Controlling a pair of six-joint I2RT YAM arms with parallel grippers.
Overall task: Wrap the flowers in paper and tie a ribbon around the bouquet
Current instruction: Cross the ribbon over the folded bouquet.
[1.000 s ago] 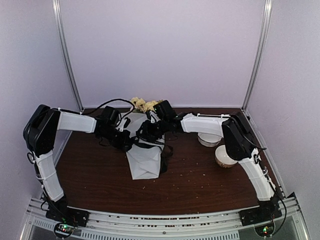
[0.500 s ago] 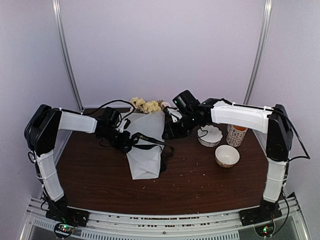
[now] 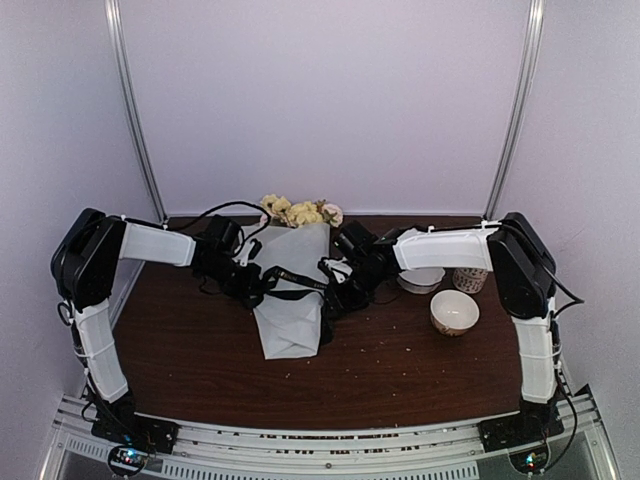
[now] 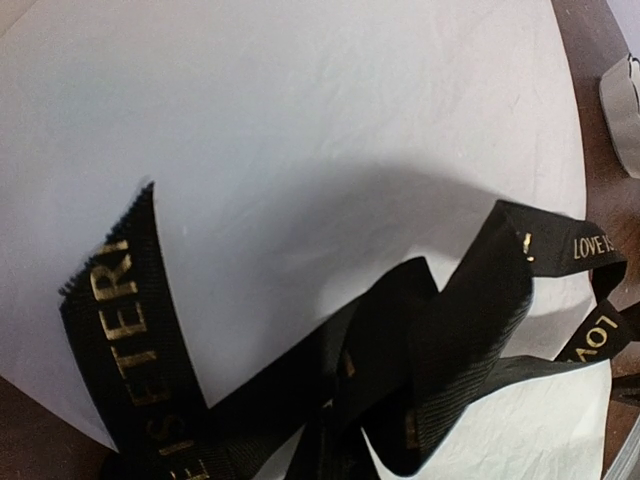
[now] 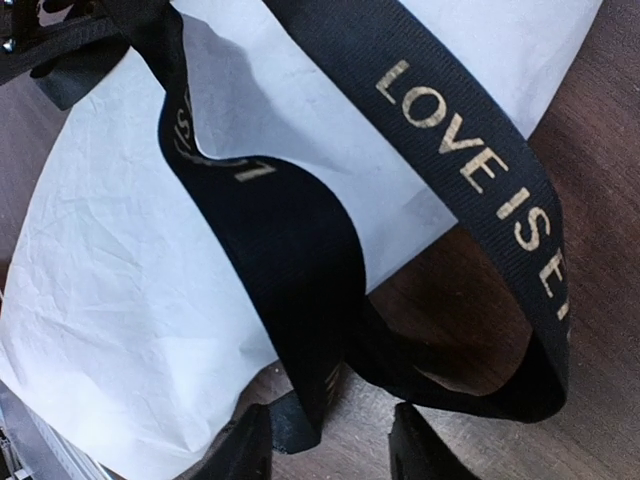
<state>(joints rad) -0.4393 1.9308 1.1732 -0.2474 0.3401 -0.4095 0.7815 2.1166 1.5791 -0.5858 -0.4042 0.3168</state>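
Black ribbon [image 3: 296,280] with gold lettering is lying across the paper [image 3: 288,330] cone of the bouquet [image 3: 292,250], mid-table, with the flowers [image 3: 295,212] pointing far. The left gripper [image 3: 250,286] is clamping the ribbon at the cone's left. The right gripper [image 5: 325,450], jaws apart, is straddling a ribbon loop on the right.

right gripper [image 3: 335,293] lowered, beside bouquet [image 3: 290,315] (by ribbon [image 3: 296,283])
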